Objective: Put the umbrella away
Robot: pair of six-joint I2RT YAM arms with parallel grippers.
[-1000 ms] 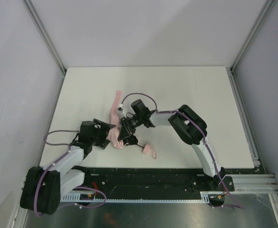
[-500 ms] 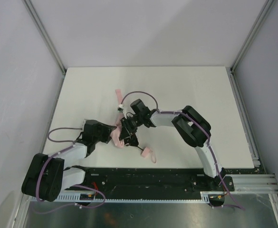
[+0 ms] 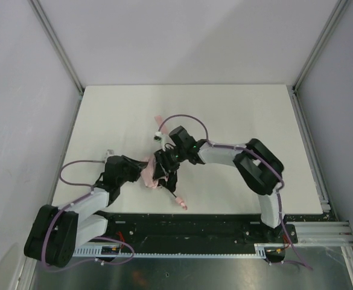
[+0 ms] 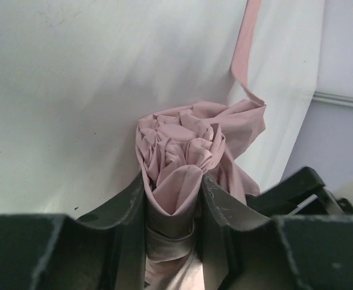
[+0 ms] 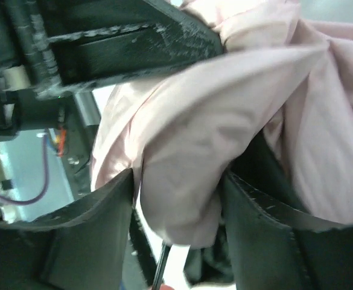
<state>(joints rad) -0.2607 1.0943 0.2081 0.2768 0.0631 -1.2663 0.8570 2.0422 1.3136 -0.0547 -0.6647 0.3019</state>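
The umbrella (image 3: 148, 173) is a crumpled pale pink bundle near the table's front left. Its thin dark shaft runs toward the near edge and ends in the small pink handle (image 3: 181, 205). A pink strap (image 3: 159, 118) trails away behind the right arm. My left gripper (image 3: 139, 169) comes in from the left. In the left wrist view this gripper (image 4: 173, 179) is shut on the bunched fabric (image 4: 182, 136). My right gripper (image 3: 163, 170) meets the bundle from the right. Close up, the right gripper (image 5: 177, 181) has its jaws wide apart around a loose fold of pink fabric (image 5: 224, 103).
The white table (image 3: 242, 115) is boxed in by grey walls and metal frame posts on the left, back and right. A black mounting rail (image 3: 194, 226) runs along the near edge. The left arm's dark finger (image 5: 134, 42) crosses the top of the right wrist view.
My left gripper has closed on the pink bundle. My right gripper's jaws have widened on the fabric. The handle has slid left and nearer, and the strap has swung right.
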